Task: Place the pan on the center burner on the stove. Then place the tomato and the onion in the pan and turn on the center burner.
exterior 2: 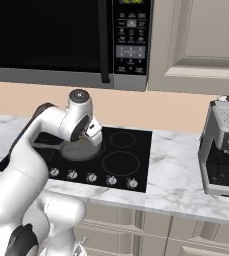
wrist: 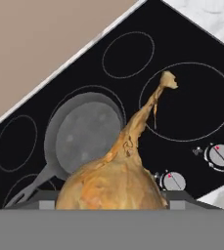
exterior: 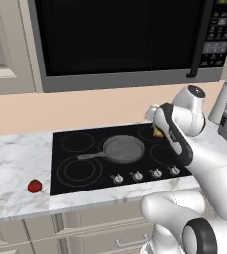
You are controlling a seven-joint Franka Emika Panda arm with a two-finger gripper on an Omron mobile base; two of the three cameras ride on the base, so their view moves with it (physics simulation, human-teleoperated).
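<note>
Onion (wrist: pixel 114 183) sits clamped in my gripper (exterior: pixel 157 130) above the stove's (exterior: pixel 68 176) rear right, the pan (exterior: pixel 123 148) rests on the center burner, so I judge the next move is carrying it over the pan, while the tomato (exterior: pixel 34 186) waits on the counter (exterior: pixel 11 158) near its front edge.

text: none legible | microwave (exterior 2: pixel 66 40) keypad, display: too blurred

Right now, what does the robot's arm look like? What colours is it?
The arm is glossy white, built from fat rounded tube segments. Its accents are dark: a black band runs along the forearm, a dark round cap sits on top of the wrist, and a dark ring circles the base joint. No cables are visible.
</note>
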